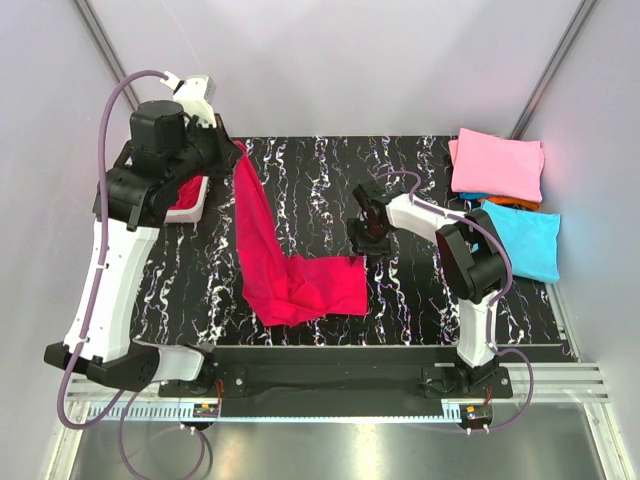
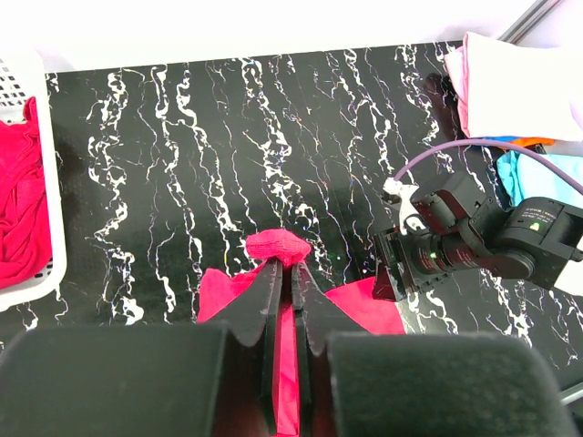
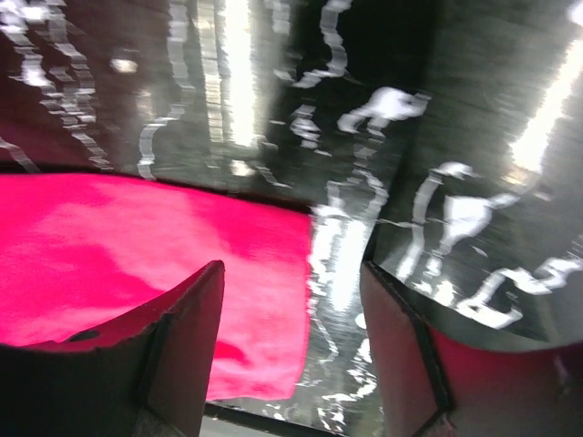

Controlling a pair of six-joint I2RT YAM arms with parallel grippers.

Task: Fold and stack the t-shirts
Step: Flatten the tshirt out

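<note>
Shirts [image 1: 497,165] are stacked; one red shirt [image 1: 300,285], unfolded, is clamped by left end effector [image 2: 284,267]; right end effector [image 3: 291,291] is parted.

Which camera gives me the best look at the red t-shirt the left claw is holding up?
Top external: the whole red t-shirt shows, hanging from the left claw down to the table. Left wrist shows only the pinched bunch and folds below; right wrist, a blurred edge near the open right claw.

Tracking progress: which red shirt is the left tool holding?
The red shirt trailing onto the table, pinched in the left tool; the other red shirt lies in the white basket.
</note>
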